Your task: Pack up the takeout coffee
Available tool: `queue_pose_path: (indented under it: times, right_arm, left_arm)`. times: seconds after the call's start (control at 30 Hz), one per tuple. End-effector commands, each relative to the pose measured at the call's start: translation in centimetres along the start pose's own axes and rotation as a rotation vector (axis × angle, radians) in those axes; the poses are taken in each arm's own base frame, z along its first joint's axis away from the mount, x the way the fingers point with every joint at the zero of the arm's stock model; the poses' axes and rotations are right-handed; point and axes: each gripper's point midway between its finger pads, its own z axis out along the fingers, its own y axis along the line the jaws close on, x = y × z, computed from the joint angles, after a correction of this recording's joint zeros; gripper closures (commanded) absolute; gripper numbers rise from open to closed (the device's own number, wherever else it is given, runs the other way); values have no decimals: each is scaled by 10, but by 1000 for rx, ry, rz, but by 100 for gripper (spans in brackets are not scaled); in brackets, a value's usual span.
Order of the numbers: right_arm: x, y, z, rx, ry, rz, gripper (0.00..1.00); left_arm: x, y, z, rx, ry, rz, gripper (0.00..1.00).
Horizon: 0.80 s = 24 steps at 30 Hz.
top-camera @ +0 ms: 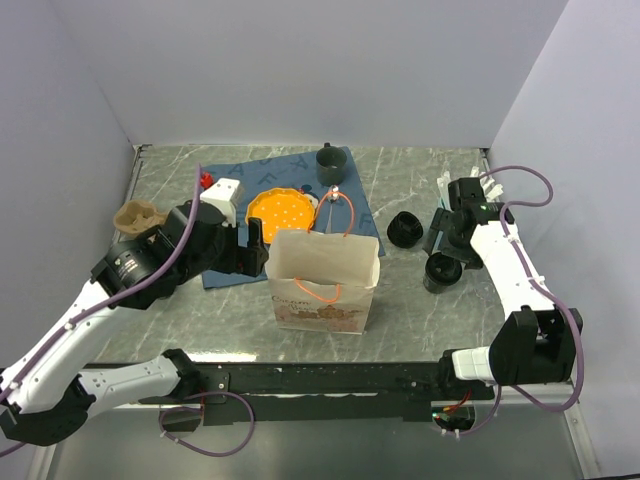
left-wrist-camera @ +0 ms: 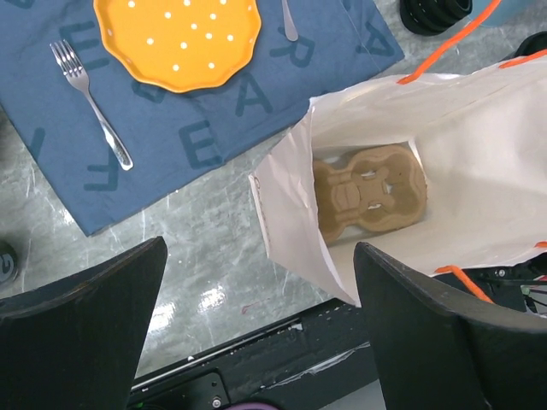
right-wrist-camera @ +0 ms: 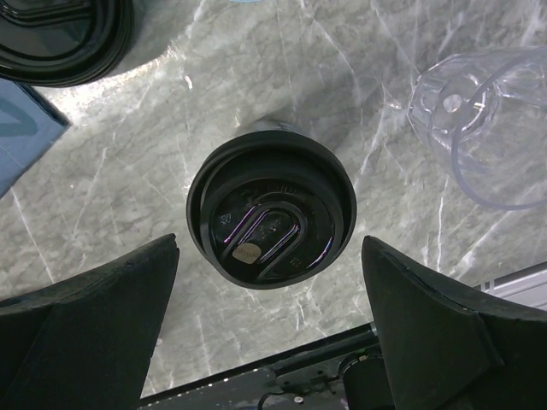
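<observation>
We've got the paper bag [top-camera: 322,280] standing open on the table [top-camera: 420,320], and the pulp cup carrier [left-wrist-camera: 369,192] is lying flat at the bottom of it. Our left tool [left-wrist-camera: 261,282] hangs just over the bag's left edge, fingers spread wide, holding nothing. The lidded coffee cup [right-wrist-camera: 272,218] stands off to the bag's right. Our right tool [right-wrist-camera: 269,248] hovers straight above it, wide open too, nothing gripped. A clear plastic cup [right-wrist-camera: 487,128] sits near the coffee, also right of the bag.

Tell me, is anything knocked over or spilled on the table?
Nothing looks spilled or broken. The clear plastic cup beside the lidded coffee cup is standing upright. The paper bag stands upright.
</observation>
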Motion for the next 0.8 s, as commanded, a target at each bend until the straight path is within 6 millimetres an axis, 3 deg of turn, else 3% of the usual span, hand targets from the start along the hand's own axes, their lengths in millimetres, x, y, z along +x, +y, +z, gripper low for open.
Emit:
queue_pose_path:
  times: [0.0, 0.23, 0.77]
  right_arm:
    - [-7, -2, 3, 1, -37, 3, 5]
    - [0, -6, 14, 32, -1, -3, 6]
    - [11, 1, 28, 0, 30, -13, 19]
  left_arm:
    - [-19, -8, -4, 22, -42, -5, 3]
    - [-22, -5, -1, 1, -50, 12, 3]
    - [-21, 4, -2, -38, -51, 38, 3]
